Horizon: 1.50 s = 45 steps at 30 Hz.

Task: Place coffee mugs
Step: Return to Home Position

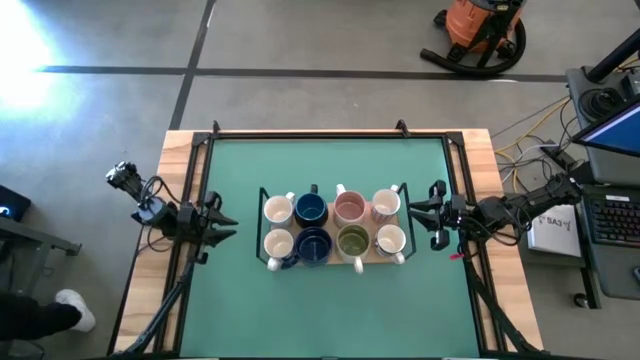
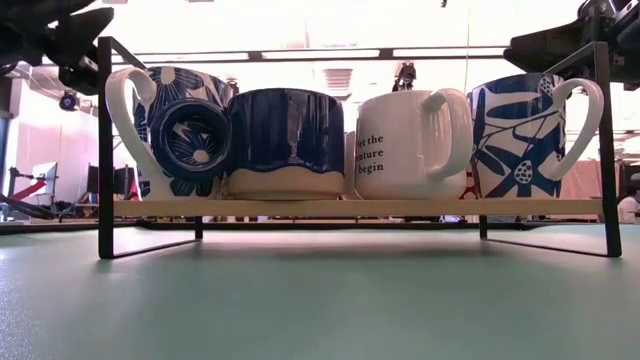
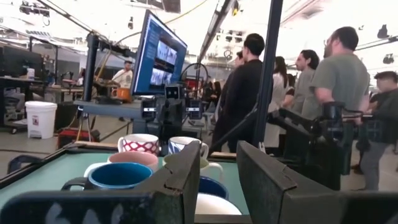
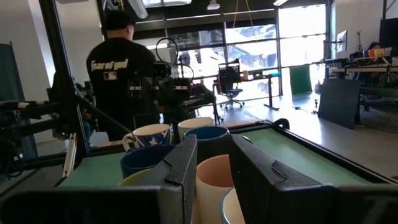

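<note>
Eight small glazed ceramic coffee mugs (image 1: 313, 245), each with a handle, stand upright in two rows of four on a low pale wooden shelf (image 2: 330, 207) with a black metal frame, in the middle of the matte green surface (image 1: 330, 320). Most are white or cream, some with blue leaf patterns. Two are navy, one is a pink mug (image 1: 349, 207), and one is a white mug with olive-green inside (image 1: 352, 241).

Left gripper (image 1: 228, 222) is just beside the shelf's left end, fingers apart and empty. Right gripper (image 1: 416, 214) is at the right end, fingers apart and empty. The mugs sit between the two, touching neither.
</note>
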Available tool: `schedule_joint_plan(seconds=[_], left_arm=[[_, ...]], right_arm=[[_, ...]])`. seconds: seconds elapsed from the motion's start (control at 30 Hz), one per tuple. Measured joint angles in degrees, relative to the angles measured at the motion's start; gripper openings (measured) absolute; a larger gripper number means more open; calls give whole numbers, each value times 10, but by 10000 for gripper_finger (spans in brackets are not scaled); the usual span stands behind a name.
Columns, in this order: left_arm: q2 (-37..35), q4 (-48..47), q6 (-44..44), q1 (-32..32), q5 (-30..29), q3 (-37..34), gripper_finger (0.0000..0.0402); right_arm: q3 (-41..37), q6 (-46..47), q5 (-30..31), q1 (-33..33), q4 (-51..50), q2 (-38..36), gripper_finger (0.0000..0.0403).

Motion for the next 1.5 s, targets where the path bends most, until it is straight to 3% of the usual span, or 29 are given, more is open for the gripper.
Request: schedule_joint_plan(seconds=[1.5], left_arm=[[7,-10,1,0,1,1,89]], right_arm=[[0,0,0,0,0,0,82]])
